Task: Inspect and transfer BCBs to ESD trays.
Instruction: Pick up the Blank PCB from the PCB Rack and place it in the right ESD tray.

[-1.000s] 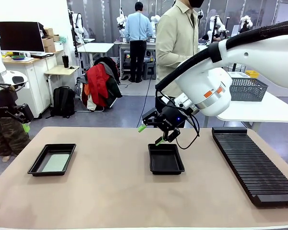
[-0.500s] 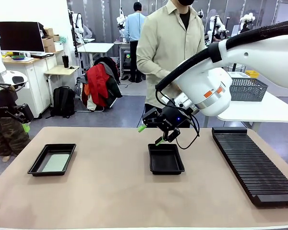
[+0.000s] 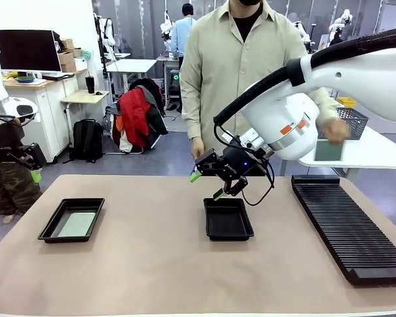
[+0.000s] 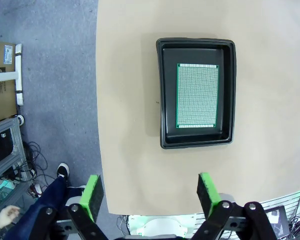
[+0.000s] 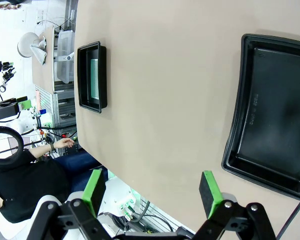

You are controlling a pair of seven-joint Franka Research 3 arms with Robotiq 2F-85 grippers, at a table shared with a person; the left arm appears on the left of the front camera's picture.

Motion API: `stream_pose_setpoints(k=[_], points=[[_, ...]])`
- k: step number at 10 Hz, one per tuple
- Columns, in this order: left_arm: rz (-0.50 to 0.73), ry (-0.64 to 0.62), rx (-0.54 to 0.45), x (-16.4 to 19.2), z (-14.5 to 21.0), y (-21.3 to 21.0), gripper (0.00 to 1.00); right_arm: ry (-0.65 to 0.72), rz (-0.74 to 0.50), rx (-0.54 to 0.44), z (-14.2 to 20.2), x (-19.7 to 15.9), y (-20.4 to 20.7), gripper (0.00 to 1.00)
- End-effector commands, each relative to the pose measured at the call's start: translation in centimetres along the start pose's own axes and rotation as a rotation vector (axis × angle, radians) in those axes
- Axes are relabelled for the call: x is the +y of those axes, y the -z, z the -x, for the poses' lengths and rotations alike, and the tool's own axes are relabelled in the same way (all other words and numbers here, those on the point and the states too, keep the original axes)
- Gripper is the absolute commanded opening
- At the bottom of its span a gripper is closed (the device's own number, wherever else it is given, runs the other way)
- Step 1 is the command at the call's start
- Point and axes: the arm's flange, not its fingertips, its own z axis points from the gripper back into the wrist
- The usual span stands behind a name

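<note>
Two black ESD trays lie on the tan table. The left tray (image 3: 47, 228) (image 4: 164, 95) (image 5: 82, 77) holds one pale green BCB (image 3: 77, 224) (image 4: 197, 96) (image 5: 94, 79) flat on its floor. The middle tray (image 3: 228, 221) (image 5: 275, 115) holds nothing. My right gripper (image 3: 207, 185) (image 5: 152, 192) hangs open high above the middle tray's far left corner, with nothing between its fingers. My left gripper (image 3: 15, 176) (image 4: 150, 195) stands open and high off the table's left edge. A person at the far side holds what looks like another BCB (image 3: 329, 150) in one hand, over the white side table.
A long black ribbed rack (image 3: 346, 224) runs along the table's right side. A grey wire-mesh basket (image 3: 346, 122) stands on the white side table (image 3: 369, 153) behind it. The person's other hand (image 3: 198, 146) hangs near my right gripper.
The person has stepped up to the far edge and reached an arm to the basket, now holding a board there. Neither arm has moved.
</note>
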Motion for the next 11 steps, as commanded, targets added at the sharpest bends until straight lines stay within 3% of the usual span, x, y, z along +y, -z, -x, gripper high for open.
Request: stream_pose_setpoints(k=[1, 11], points=[[0.002, -0.003, -0.012, 0.02, -0.12, 0.19, 1.00, 0.003, -0.001, -0.001, 0.09, 0.00, -0.08, 1.00], [0.002, -0.003, -0.012, 0.02, -0.12, 0.19, 1.00, 0.003, -0.001, -0.001, 0.09, 0.00, -0.08, 1.00]])
